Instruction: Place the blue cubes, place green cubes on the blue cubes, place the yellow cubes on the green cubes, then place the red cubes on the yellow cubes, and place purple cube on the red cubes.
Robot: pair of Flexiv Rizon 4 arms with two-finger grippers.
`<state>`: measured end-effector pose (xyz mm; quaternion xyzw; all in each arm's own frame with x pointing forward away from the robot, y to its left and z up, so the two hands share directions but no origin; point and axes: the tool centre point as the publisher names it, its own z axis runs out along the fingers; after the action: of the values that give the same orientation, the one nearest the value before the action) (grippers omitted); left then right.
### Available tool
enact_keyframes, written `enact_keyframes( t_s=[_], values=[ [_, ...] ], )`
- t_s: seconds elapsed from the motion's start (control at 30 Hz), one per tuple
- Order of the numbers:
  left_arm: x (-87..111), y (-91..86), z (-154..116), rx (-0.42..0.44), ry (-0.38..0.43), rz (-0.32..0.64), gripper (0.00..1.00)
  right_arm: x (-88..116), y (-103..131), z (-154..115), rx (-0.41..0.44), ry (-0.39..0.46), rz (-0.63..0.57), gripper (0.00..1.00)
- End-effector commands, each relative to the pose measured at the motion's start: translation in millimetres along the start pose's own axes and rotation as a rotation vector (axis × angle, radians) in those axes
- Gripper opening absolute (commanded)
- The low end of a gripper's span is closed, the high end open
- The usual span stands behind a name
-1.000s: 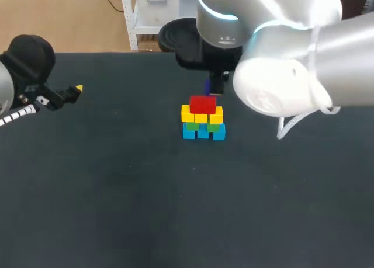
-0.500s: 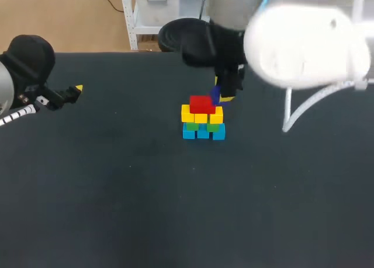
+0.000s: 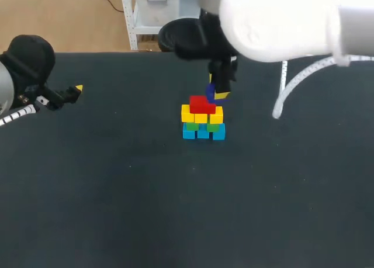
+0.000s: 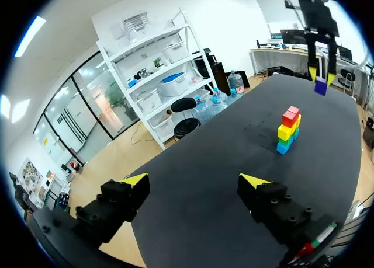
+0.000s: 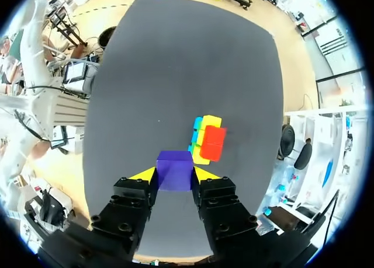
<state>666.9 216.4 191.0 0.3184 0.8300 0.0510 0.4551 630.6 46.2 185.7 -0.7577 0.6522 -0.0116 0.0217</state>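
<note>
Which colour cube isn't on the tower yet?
The purple cube. The right gripper holds it up in the air, while the blue cubes, green cubes, yellow cubes and red cubes are already stacked.

**Stack four layers high, purple cube in the air**

The blue cubes (image 3: 203, 134) sit in a row of three on the table (image 3: 117, 192) as the bottom layer. The green cubes (image 3: 191, 126) lie on top of them, mostly hidden, with only slivers showing. The yellow cubes (image 3: 201, 116) form a row on the green. The red cubes (image 3: 202, 104) are the top layer and look level. The purple cube (image 5: 175, 170) is clamped upright between the right gripper's (image 5: 175, 176) yellow tips. It is held above and just beyond the red layer, clear of the stack.
</note>
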Motion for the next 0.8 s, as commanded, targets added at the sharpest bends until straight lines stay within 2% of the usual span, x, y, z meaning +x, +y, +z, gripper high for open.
enact_keyframes(
  t_s=[0.03,0.4,0.8],
  values=[
    [0.3,0.1,1.2,0.0,-0.003,-0.001,1.0,-3.3,-17.7,8.7,-0.06,0.007,0.016,0.0],
    [0.3,0.1,1.2,0.0,-0.003,-0.001,1.0,-13.2,-38.8,20.4,-0.076,0.009,0.013,0.0],
    [0.3,0.1,1.2,0.0,-0.003,-0.001,1.0,-9.9,-51.8,42.9,-0.122,0.004,0.048,0.0]
  ],
)
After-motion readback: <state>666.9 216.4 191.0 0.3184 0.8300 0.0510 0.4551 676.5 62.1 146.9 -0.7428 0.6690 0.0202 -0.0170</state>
